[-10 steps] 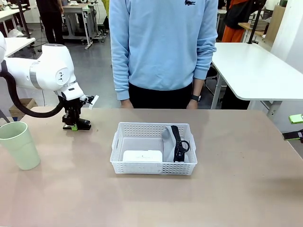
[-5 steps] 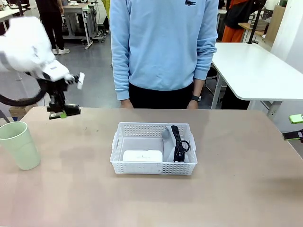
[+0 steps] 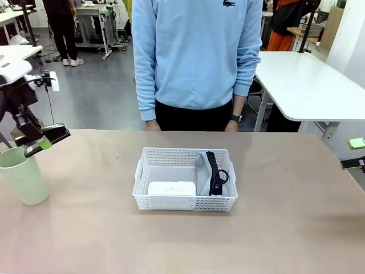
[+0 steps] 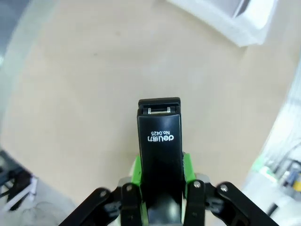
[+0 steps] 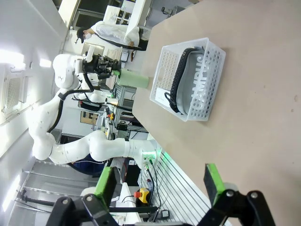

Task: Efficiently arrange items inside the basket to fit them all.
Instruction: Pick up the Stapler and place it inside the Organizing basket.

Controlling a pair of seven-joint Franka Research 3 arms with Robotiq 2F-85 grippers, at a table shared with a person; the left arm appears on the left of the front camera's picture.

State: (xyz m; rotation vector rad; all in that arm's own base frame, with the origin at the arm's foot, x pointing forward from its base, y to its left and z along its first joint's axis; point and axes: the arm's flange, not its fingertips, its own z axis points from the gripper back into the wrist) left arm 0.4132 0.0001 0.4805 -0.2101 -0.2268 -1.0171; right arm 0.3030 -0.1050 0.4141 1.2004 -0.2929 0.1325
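My left gripper (image 3: 34,146) is shut on the small black stapler (image 3: 54,135), held in the air at the far left just above the rim of the pale green cup (image 3: 23,174). In the left wrist view the stapler (image 4: 160,141) sits clamped between the green pads (image 4: 136,172) over bare tabletop. The white basket (image 3: 185,201) stands mid-table with the white power strip (image 3: 171,188) at its front left and the grey pouch with black strap (image 3: 212,169) at its right. My right gripper (image 5: 160,183) is open, far from the basket (image 5: 207,101), at the table's right edge (image 3: 355,154).
A person in a light blue sweater (image 3: 197,54) stands at the far edge, hands down behind the table. Bare tabletop (image 3: 285,228) surrounds the basket. Another white table (image 3: 308,85) stands behind at right.
My left gripper lifted the stapler off the table and swung it left and toward the near side, ending above the cup. The right arm and basket contents stayed still.
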